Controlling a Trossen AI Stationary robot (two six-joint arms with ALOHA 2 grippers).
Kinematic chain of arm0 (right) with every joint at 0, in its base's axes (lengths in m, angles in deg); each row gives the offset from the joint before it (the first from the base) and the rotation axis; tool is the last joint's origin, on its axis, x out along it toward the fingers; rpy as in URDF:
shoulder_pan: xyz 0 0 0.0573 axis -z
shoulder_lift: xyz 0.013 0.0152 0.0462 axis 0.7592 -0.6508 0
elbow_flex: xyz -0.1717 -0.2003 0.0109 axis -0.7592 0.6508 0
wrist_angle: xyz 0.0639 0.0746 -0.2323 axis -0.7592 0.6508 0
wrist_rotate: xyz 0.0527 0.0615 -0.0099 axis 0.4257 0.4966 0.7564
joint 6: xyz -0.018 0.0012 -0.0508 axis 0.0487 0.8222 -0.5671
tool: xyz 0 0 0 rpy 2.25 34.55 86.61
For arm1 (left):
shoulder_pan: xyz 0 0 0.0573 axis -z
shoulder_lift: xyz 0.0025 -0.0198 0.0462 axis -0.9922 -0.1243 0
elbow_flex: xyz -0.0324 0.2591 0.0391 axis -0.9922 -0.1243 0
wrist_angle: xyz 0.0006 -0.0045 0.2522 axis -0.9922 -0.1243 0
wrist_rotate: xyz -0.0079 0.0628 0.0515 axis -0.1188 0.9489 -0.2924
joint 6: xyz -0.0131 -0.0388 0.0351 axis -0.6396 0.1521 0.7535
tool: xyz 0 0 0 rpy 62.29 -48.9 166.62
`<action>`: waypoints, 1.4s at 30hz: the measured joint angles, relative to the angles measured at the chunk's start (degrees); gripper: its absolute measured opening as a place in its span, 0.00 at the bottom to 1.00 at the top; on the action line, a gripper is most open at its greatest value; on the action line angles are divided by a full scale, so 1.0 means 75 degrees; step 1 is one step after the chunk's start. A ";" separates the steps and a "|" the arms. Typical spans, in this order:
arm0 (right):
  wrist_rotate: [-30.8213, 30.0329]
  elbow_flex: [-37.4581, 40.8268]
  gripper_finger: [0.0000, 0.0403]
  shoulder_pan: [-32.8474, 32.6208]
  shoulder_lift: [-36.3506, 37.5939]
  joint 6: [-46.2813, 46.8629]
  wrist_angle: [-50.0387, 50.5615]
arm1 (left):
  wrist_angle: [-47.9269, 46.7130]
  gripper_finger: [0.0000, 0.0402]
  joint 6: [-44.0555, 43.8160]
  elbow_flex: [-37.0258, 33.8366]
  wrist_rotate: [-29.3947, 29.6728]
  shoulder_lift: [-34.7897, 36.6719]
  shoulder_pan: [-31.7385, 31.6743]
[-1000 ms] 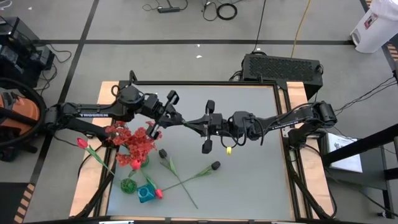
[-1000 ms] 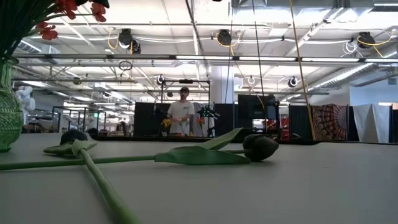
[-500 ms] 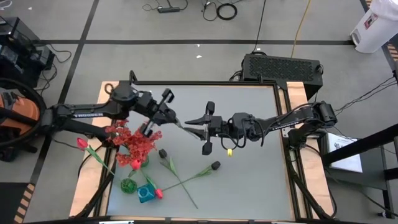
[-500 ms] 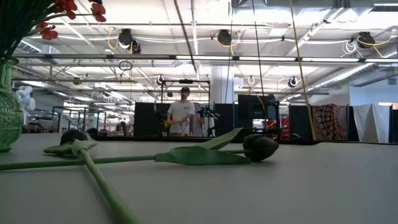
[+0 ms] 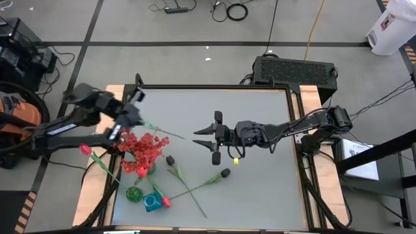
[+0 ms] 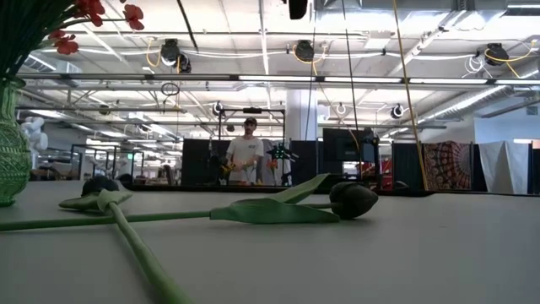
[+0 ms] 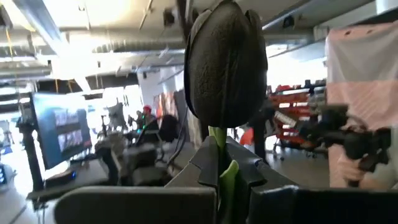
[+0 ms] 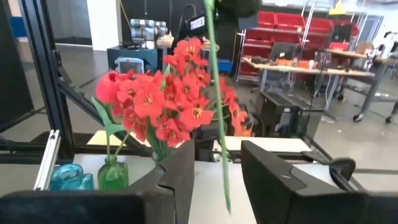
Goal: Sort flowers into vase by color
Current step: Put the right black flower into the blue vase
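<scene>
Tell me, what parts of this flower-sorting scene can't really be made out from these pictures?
- Left gripper: blurred in the high view; the black bud it holds blocks the upper middle of its wrist view.
- Held stem: its top is cut off in the right wrist view.
- Green vase: cut by the low view's edge; under the red blooms from above.
- Person in the room behind: too small for detail.

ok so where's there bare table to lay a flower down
Free: the table's right half, below the right end effector, and the far strip above both arms. Crowded: near-left corner, with the red bouquet, green vase, blue vase and two crossed black-bud stems.
</scene>
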State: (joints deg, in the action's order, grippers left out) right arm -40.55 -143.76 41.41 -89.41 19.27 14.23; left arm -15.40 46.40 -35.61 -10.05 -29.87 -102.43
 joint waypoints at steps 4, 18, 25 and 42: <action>0.0004 0.0000 0.31 0.0000 0.0000 0.0058 -0.0003 | -0.0023 0.02 -0.0532 0.0000 -0.0062 0.0642 -0.0099; 0.0009 0.0000 0.31 0.0000 0.0002 0.0151 0.0064 | -0.0057 0.02 -0.1332 0.0000 -0.1778 0.1249 0.0132; 0.0009 0.0000 0.31 0.0012 0.0002 0.0153 0.0086 | 0.0635 0.02 -0.1326 0.0000 -0.1564 0.0831 0.0478; 0.0009 0.0000 0.31 0.0012 0.0003 0.0151 0.0344 | 0.2615 0.03 -0.2732 0.0000 -0.1722 -0.0773 0.2051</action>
State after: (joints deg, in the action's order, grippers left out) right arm -40.49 -143.76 41.49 -89.39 20.41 16.81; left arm 4.22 25.91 -35.61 -22.96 -35.67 -87.05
